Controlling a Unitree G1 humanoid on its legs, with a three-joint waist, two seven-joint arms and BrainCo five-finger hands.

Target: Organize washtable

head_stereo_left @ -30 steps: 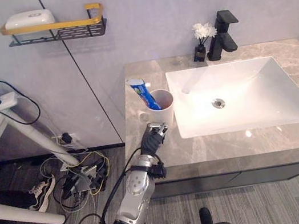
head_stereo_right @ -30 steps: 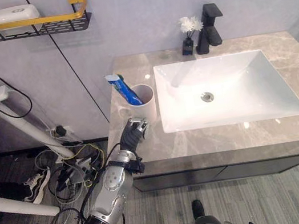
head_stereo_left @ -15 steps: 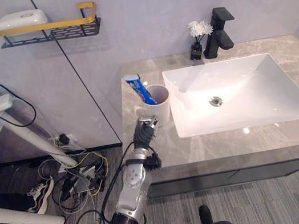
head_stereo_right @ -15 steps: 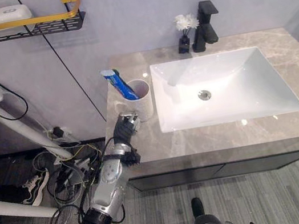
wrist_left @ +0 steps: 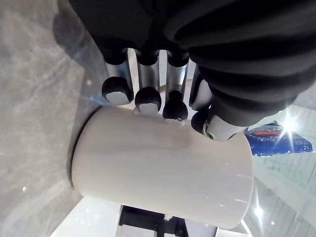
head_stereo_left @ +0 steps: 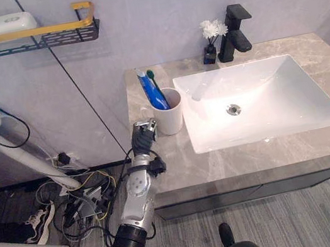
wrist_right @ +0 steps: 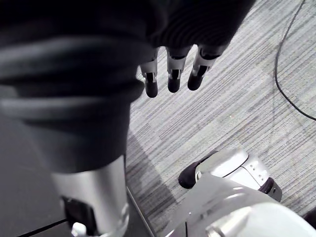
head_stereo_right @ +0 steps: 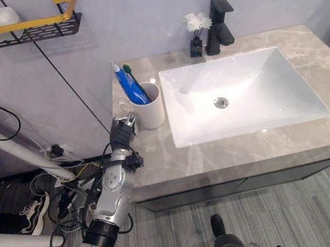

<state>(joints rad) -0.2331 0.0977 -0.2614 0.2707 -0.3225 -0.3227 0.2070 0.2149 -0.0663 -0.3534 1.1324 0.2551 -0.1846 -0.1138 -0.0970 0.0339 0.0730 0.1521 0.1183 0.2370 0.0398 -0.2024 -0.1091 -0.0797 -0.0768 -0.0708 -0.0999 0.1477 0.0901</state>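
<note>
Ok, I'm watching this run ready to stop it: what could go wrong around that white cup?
1. The left hand rests bent fingers against the side of the white ceramic cup, not round it. A push might tip it, with the blue toothpaste tube and green toothbrush leaning out the top.
2. The cup stands close beside the white rectangular sink; a slide could send it over the rim.

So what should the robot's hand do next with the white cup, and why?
Probably ease the left hand forward and curl its fingers round the white cup. Its fingers sit at the cup's side, bent, not gripping. The cup holds a toothpaste tube and toothbrush, so a firm hold seems wise before moving it.
</note>
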